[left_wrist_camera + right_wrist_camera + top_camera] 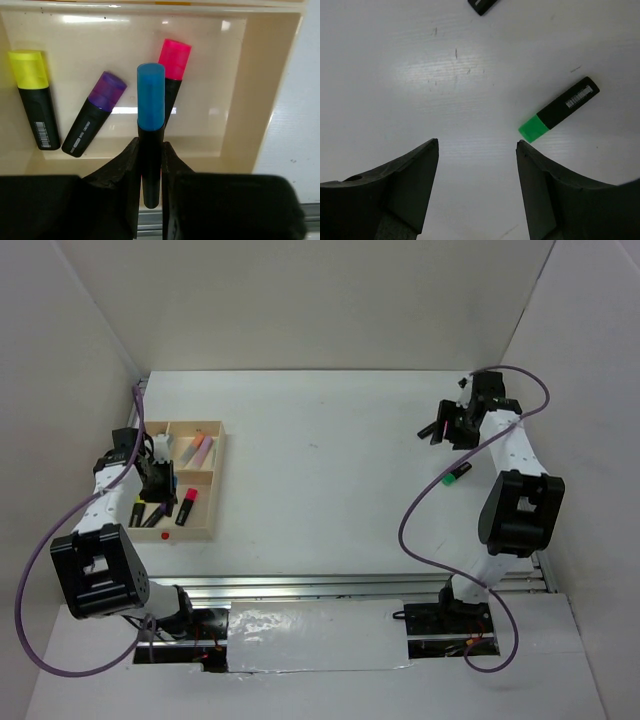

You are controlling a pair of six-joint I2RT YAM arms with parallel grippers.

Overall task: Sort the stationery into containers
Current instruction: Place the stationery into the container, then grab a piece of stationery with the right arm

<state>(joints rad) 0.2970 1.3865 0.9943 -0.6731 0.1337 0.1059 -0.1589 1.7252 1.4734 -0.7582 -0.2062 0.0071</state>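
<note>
The tan wooden tray [214, 502] lies at the left, with a red dot [165, 537] on its near rim. My left gripper [156, 480] hovers over its near-left compartment [235, 75], shut on a blue-capped black marker [151, 100] that points into it. Yellow-capped [32, 95], purple-capped [95, 112] and pink-capped [172, 65] markers lie in that compartment. Pastel markers [201, 450] lie in a far compartment. My right gripper [477, 142] is open and empty above the table at the far right [447, 428]. A green-capped marker [560, 107] lies on the table just past its right fingertip [457, 473].
The black end of another marker [482, 5] shows at the top edge of the right wrist view. White walls enclose the table on the left, the back and the right. A purple cable [410, 510] loops beside the right arm.
</note>
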